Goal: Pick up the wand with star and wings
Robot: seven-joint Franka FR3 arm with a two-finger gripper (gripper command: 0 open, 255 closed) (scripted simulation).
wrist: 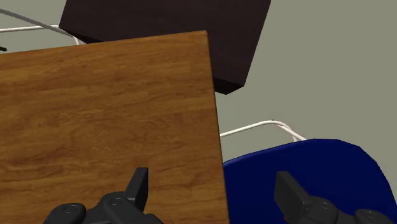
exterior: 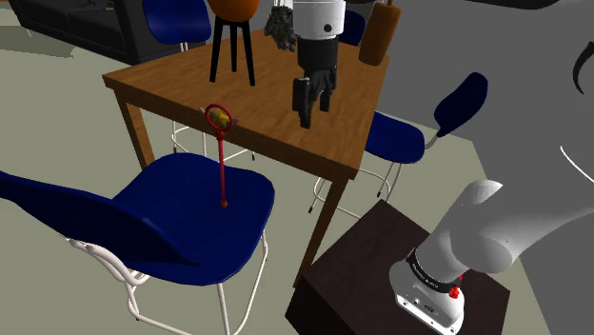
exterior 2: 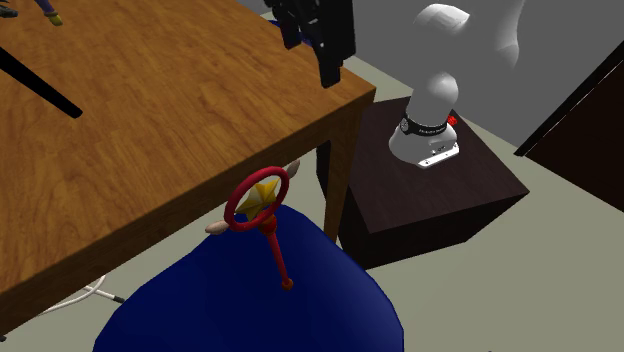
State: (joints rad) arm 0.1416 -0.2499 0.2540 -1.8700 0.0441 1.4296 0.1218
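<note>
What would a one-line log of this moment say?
gripper: open, over table | wand: upright, tip on chair, head at table edge | held: nothing

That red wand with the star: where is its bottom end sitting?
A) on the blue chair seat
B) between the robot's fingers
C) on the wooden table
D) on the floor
A: the wand stands with its lower tip on the blue chair seat, its star head up beside the edge of the wooden table, while the open fingers hang over the table, apart from it.
</note>
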